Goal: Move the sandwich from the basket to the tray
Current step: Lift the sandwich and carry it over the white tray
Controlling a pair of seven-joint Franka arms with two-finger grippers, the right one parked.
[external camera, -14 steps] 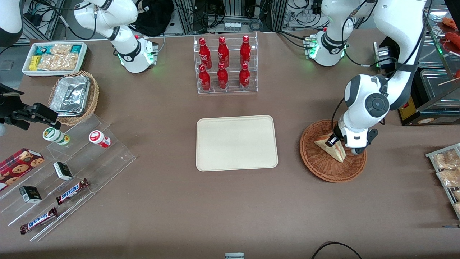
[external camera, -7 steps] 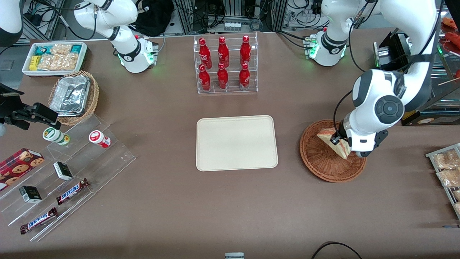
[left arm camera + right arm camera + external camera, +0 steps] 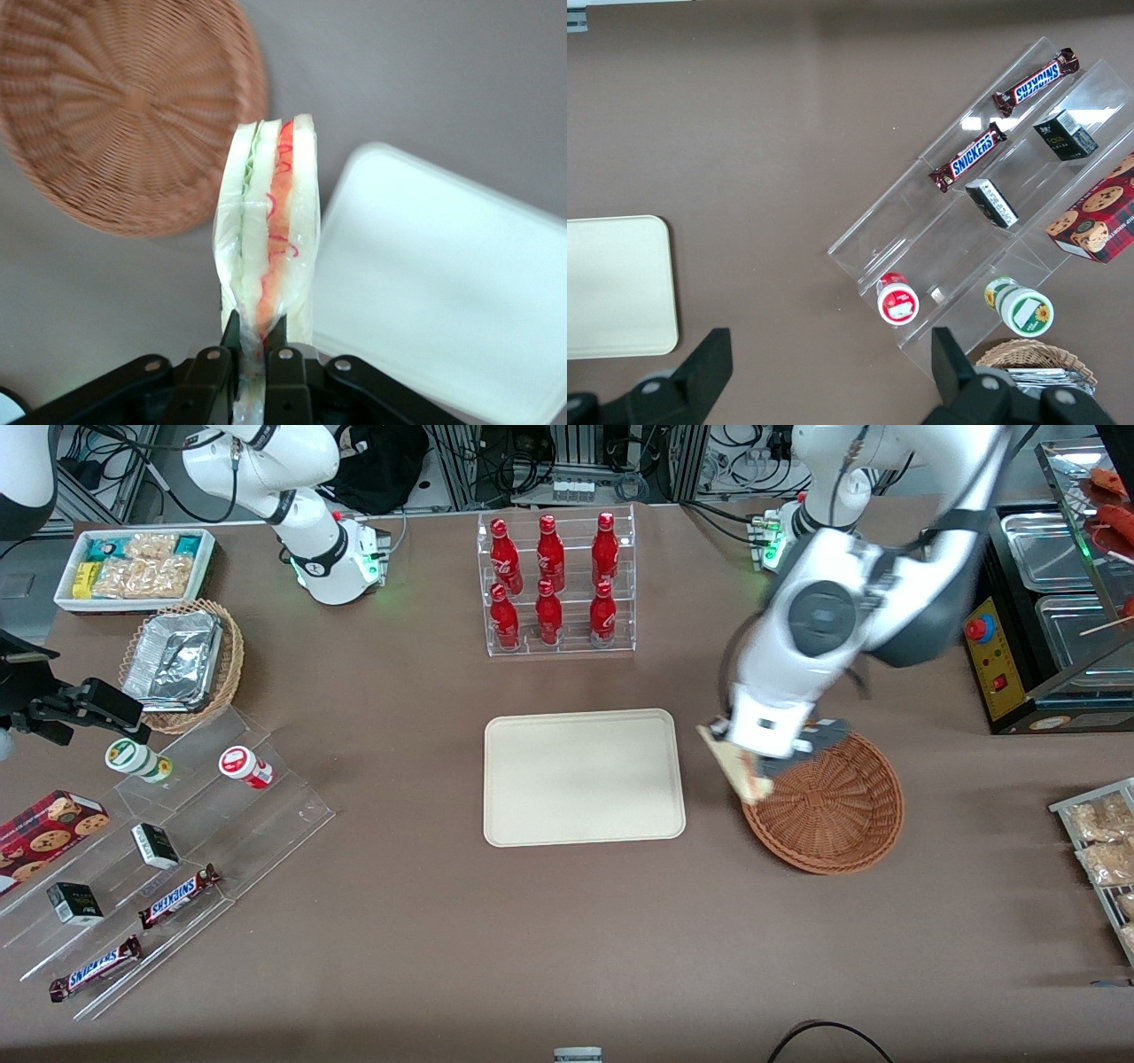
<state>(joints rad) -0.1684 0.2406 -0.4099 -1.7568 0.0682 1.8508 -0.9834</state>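
My left gripper is shut on the wrapped sandwich and holds it in the air between the reddish-brown basket and the cream tray. In the left wrist view the sandwich hangs from my closed fingers, its red and green layers showing, with the basket and the tray below it. The basket holds nothing. The tray holds nothing and also shows in the right wrist view.
A clear rack of red bottles stands farther from the front camera than the tray. A tan basket with a foil container, a white snack bin and a clear stepped snack display lie toward the parked arm's end. Snack packets lie at the working arm's end.
My gripper has lifted the sandwich out of the basket and carried it over the basket's rim toward the tray. The arm swung across with it.
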